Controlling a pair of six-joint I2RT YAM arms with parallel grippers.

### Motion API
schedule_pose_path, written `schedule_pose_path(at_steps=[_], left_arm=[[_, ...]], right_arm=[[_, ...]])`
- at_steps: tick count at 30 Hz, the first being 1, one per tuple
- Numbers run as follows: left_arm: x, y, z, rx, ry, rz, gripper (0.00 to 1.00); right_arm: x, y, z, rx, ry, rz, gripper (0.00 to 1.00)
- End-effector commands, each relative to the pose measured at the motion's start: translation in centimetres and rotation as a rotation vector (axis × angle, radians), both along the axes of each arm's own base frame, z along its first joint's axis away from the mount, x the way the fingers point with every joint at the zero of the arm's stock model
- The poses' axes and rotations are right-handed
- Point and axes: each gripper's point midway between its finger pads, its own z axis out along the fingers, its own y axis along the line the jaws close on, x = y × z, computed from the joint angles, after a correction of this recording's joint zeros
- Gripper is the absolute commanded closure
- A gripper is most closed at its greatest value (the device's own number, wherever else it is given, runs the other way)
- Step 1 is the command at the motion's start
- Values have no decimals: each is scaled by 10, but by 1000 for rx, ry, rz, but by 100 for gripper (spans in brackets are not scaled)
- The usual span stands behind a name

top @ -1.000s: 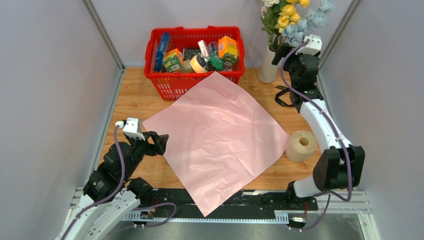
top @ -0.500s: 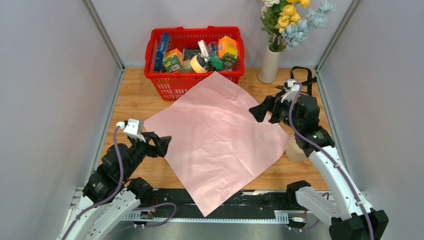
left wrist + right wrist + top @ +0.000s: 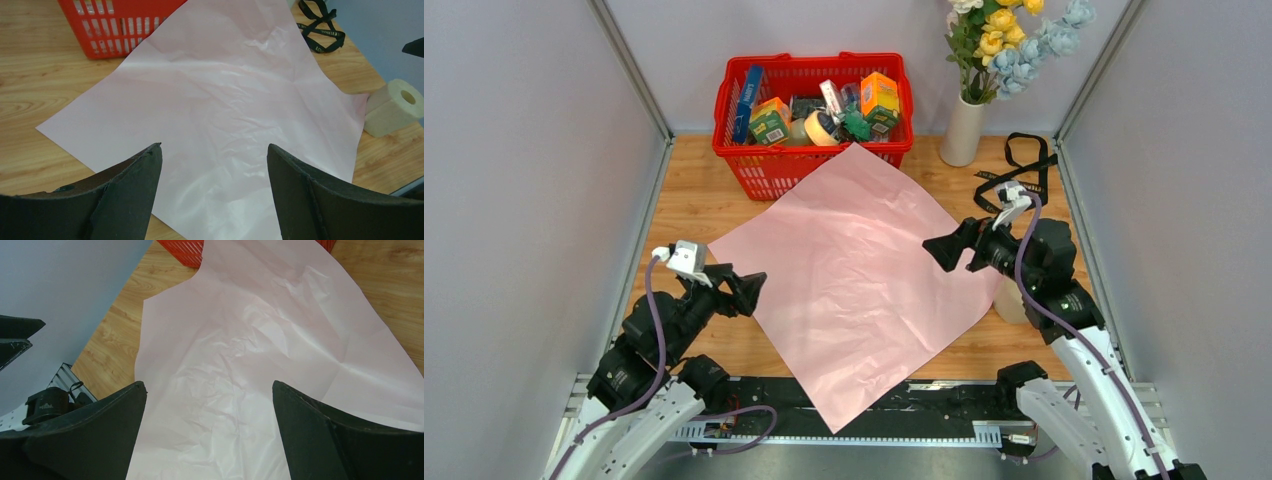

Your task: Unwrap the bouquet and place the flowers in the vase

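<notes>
Flowers (image 3: pixel 999 40) stand in the vase (image 3: pixel 962 128), upper right of the top view.
There my left gripper (image 3: pixel 746 290), lower left, and right gripper (image 3: pixel 944 248), right, gape empty at the pink sheet (image 3: pixel 854 270). Left wrist: my 2 fingers (image 3: pixel 130 195) spread above the sheet. Right wrist: likewise spread, grasping nothing.

My left arm (image 3: pixel 639 340) and right arm (image 3: pixel 1064 290): black joints, white link shells. Cables (image 3: pixel 652 300): one lilac lead looped along each. Wrist cameras (image 3: pixel 688 257): small white boxes. Fingers (image 3: pixel 127 200): matt black, broad tapering wedges, paired.
</notes>
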Motion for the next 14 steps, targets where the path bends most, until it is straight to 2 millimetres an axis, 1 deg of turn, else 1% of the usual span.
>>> schedule_pose_path(at_steps=[1,14], left_arm=[[3,-4,4,6,-14,-14,15],[3,-4,3,8,-12,-16,15]], right_arm=[[-2,5,1,15,-4,27,0],[0,5,1,17,2,23,0]])
